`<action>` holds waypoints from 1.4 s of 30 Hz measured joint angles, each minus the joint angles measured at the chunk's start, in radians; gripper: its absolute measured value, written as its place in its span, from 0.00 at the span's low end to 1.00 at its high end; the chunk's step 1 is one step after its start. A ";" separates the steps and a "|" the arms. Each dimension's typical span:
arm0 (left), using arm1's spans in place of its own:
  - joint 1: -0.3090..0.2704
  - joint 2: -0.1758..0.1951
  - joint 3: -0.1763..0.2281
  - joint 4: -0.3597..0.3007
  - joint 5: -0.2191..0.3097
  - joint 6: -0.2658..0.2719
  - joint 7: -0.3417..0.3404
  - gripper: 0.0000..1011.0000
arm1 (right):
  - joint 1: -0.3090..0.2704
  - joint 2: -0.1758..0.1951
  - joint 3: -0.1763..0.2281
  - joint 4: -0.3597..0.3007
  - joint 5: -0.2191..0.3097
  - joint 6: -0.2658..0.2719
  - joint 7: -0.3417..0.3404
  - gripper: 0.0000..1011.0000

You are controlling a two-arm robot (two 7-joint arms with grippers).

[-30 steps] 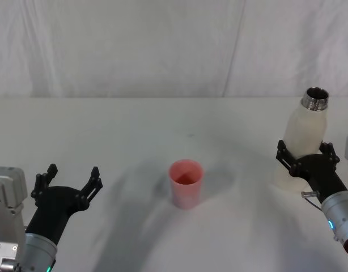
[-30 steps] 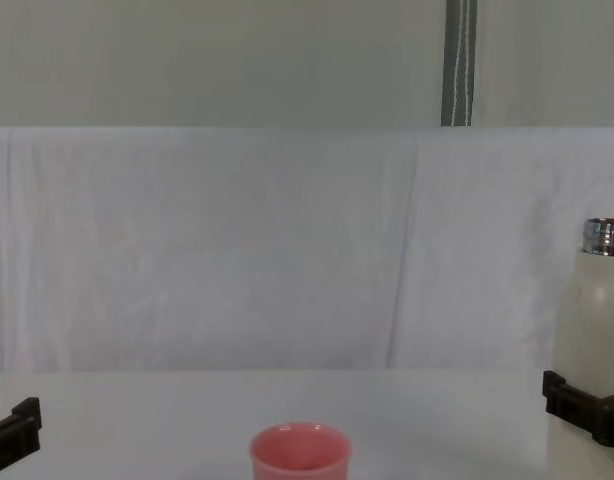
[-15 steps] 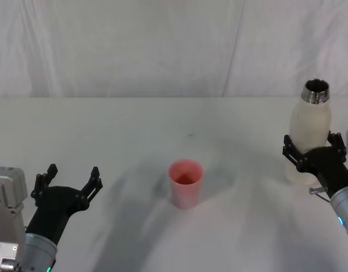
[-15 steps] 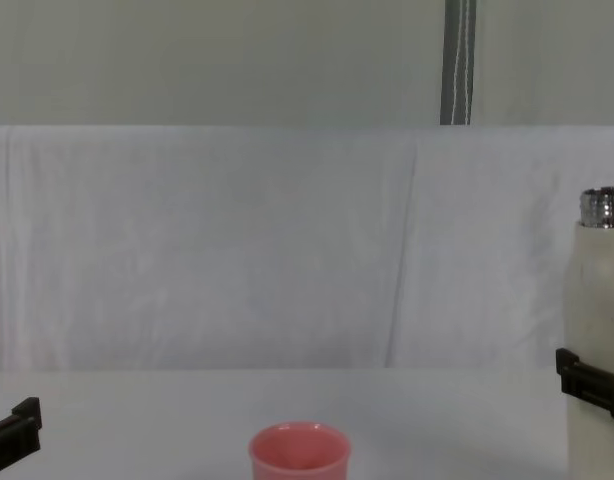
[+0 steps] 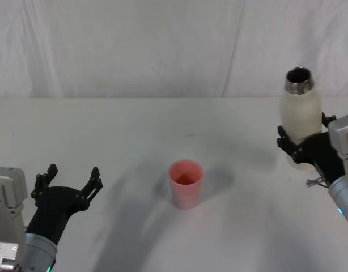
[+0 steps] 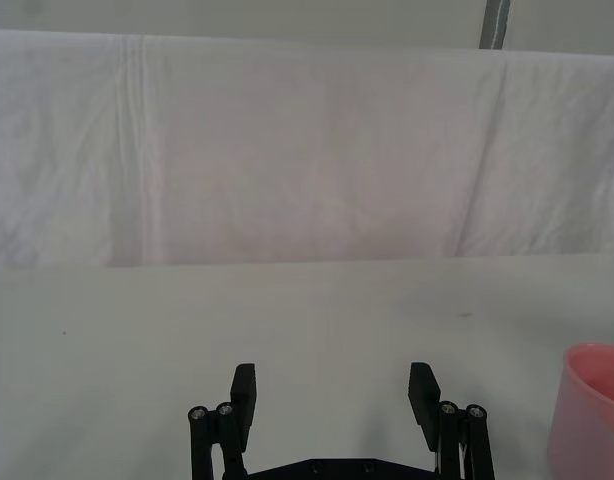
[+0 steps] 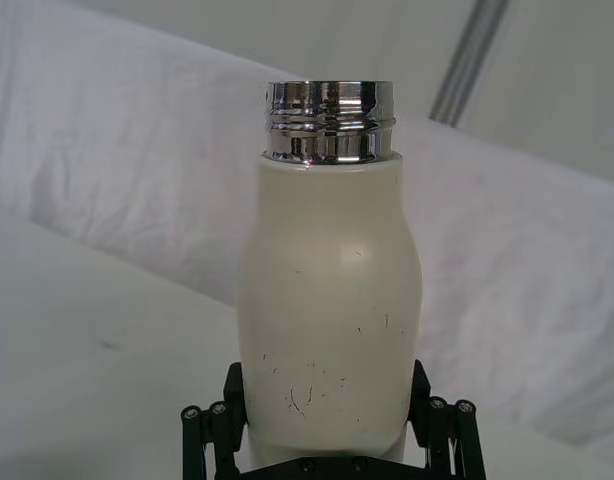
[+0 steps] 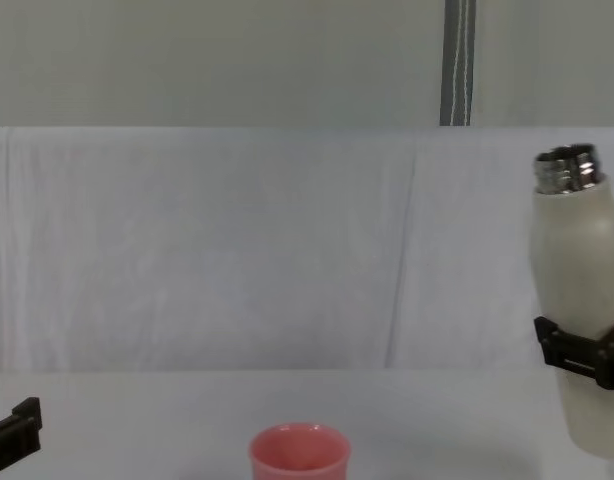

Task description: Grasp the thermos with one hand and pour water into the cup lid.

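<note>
The cream-white thermos (image 5: 300, 113) with a silver open neck hangs above the table at the right, its neck leaning slightly toward the centre. My right gripper (image 5: 303, 139) is shut on its lower body, its black fingers (image 7: 437, 415) on either side of the thermos (image 7: 332, 300). In the chest view the thermos (image 8: 577, 300) is off the table, with a finger (image 8: 577, 358) across it. The pink cup lid (image 5: 186, 183) stands upright at the table's middle, well left of the thermos. The water is hidden. My left gripper (image 5: 72, 178) rests open at the near left, holding nothing.
A white table (image 5: 128, 130) runs back to a white cloth backdrop (image 5: 162, 45). The cup lid (image 6: 595, 410) sits beside my left gripper (image 6: 332, 390) with bare table between them. A grey pole (image 8: 457, 60) rises behind the cloth.
My right gripper has lifted the thermos off the table and carried it up and a little toward the centre, tipping its neck slightly that way. The left arm and cup lid have not moved.
</note>
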 joint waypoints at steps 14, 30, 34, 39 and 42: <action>0.000 0.000 0.000 0.000 0.000 0.000 0.000 0.99 | 0.026 0.042 -0.101 -0.026 -0.220 0.048 -0.015 0.94; 0.000 0.000 0.000 0.000 0.000 0.000 0.000 0.99 | 0.080 0.072 -0.237 0.037 -0.481 0.074 -0.050 0.94; 0.000 0.000 0.000 0.000 0.000 0.000 0.000 0.99 | 0.090 0.078 -0.256 0.047 -0.520 0.080 -0.053 0.94; 0.000 0.000 0.000 0.000 0.000 0.000 0.000 0.99 | 0.101 0.088 -0.281 0.062 -0.570 0.086 -0.059 0.94; 0.000 0.000 0.000 0.000 0.000 0.000 0.000 0.99 | 0.107 0.092 -0.296 0.071 -0.596 0.086 -0.065 0.94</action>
